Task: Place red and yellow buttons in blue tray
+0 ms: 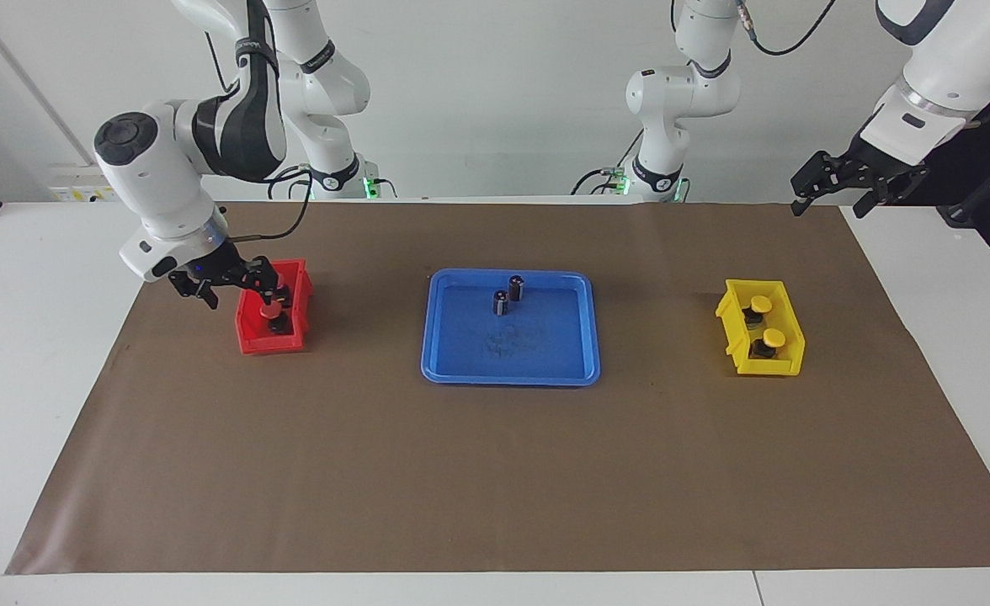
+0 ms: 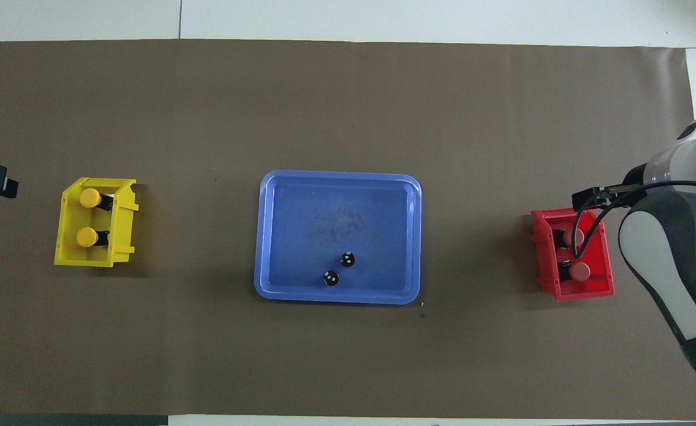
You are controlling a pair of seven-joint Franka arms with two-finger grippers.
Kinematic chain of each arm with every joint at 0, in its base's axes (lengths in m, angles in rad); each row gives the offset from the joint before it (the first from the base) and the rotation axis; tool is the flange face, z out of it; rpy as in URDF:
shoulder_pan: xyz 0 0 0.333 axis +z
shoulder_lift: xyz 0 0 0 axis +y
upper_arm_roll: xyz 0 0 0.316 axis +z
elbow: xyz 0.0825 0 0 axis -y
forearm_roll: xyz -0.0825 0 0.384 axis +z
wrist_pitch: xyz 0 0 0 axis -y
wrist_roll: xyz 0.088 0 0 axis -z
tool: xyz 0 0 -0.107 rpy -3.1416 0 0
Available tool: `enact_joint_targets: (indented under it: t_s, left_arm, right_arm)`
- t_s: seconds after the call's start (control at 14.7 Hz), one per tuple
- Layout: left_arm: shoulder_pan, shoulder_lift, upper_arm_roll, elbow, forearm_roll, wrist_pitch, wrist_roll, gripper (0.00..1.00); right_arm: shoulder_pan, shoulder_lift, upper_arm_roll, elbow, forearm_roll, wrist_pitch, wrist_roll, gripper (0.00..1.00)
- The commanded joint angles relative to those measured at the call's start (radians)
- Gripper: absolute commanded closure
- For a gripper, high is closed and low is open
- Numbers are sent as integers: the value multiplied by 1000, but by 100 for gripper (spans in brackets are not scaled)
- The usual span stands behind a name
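Reaching our right gripper [image 1: 238, 288], fingers apart and empty, over the red bin [image 1: 251, 337]; next we grab a red button [image 1: 273, 311]; left gripper [image 1: 855, 187] waits open.

Bright, even light (soft shadows), sharp.

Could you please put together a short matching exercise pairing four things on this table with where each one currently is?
Things:
1. red buttons
2. yellow buttons
3. dark cylinders
4. left gripper

Places:
A. in the blue tray
B. in the yellow bin
C. waiting in the air over the table's edge at the left arm's end
D. in the red bin, with the right gripper over it

Pairs: 1-D, 2-B, 3-A, 4-C
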Motion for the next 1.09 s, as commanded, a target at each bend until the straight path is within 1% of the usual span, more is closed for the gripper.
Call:
enact_joint_targets:
  t_s: [0.0,0.2,0.27,0.68,0.88,1.02]
  left_arm:
    - [-2,-24,1,-23,16,-7,-10,0]
    - [-2,-22,1,-23,16,-6,-10,0]
    - [-2,-24,2,-23,16,-7,-10,0]
    - [-2,-22,1,-23,16,-7,-10,0]
    - [-17,-20,-7,-22,16,7,-10,0]
    - [-3,-36,-1,-51,16,4,-15,0]
  right_arm:
    - [-9,-23,4,-79,8,67,8,18]
    - [-4,-20,4,-126,8,133,12,28]
    - [-4,-16,4,-140,8,150,10,30]
    - [-3,-20,4,-209,8,225,12,33]
    - [-9,-16,4,-226,8,230,7,33]
    - [-6,-16,4,-229,8,228,7,33]
